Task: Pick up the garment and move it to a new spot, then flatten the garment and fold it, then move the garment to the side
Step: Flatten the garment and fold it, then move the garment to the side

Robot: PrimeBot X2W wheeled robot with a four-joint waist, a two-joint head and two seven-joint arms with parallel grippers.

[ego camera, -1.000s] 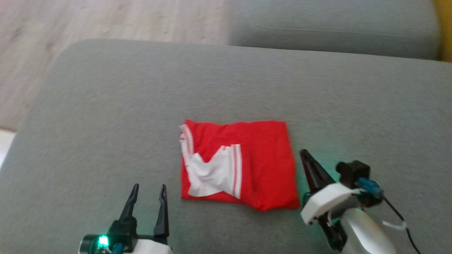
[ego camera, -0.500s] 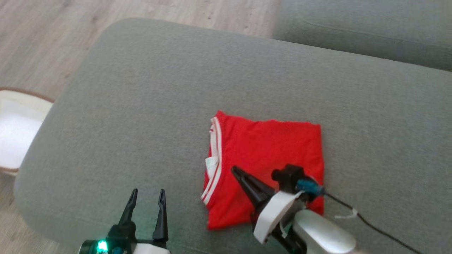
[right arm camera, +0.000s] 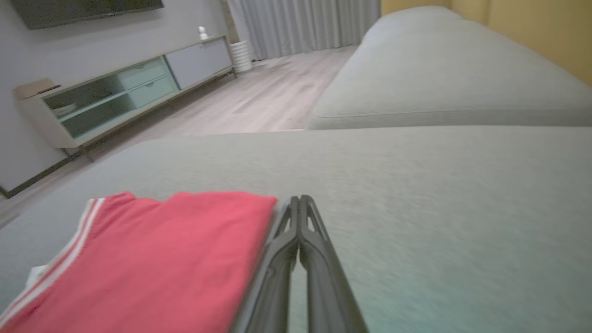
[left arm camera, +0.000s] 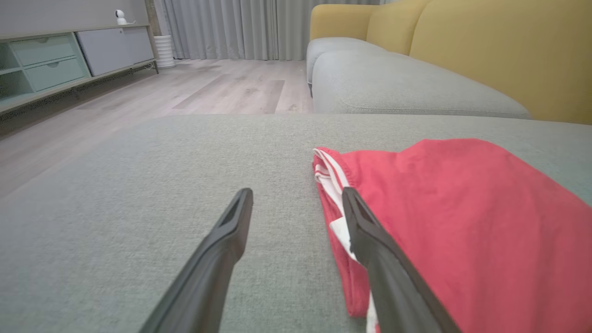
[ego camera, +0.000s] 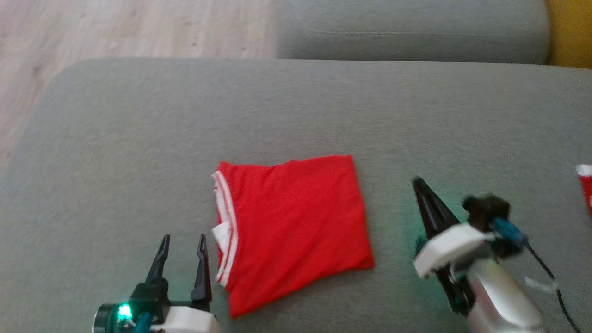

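Right now your garment lies folded on the grey sofa cushion, a red, roughly four-sided packet a little left of the middle of the head view. White stripes run down the edge nearest your left arm, and a small white tab pokes out beside them. The top layer lies flat with only faint creases.

Your left gripper sits at the lower left of the head view. Its two dark fingers are parted with a clear gap between them, and nothing is in that gap. It is just beside the striped edge. In the left wrist view, the left gripper has one finger crossing in front of the garment; you cannot tell from there whether it touches the cloth.

Your right gripper is on the opposite side, near the garment's plain red edge but apart from it. Its fingers are pressed together and hold nothing. In the right wrist view, the right gripper points past the garment, just beside its corner.

Beyond the cushion you have a second cushion, the wooden floor and a yellow backrest. A low cabinet and grey curtains stand further off. A blurred red and white scrap shows at the head view's right edge.
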